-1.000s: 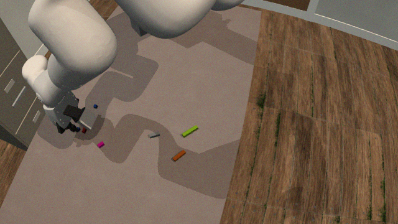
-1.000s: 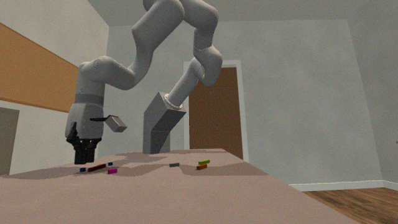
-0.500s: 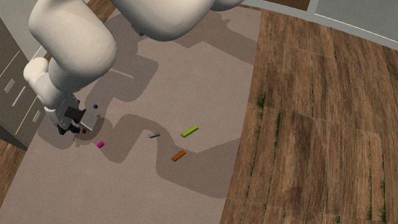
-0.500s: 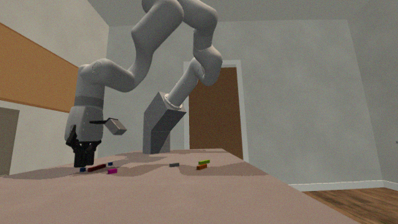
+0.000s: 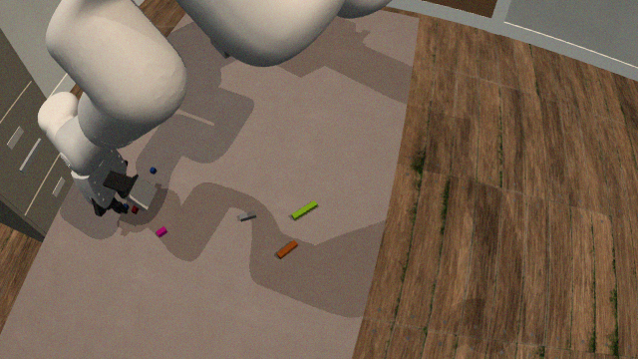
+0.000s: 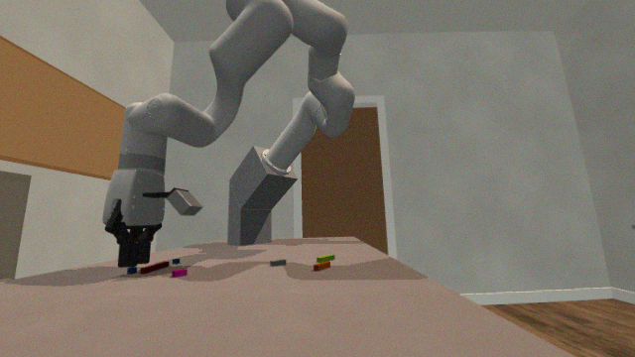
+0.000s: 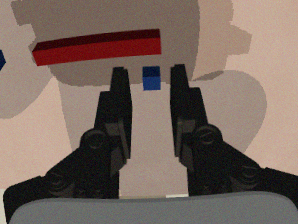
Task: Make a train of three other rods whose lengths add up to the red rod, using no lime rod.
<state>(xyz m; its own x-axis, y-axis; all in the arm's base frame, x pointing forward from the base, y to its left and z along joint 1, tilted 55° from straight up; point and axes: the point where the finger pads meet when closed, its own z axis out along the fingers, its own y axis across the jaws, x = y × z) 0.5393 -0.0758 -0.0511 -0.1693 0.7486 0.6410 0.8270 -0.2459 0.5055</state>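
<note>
The gripper stands partly spread over a small blue rod beside the red rod.
</note>
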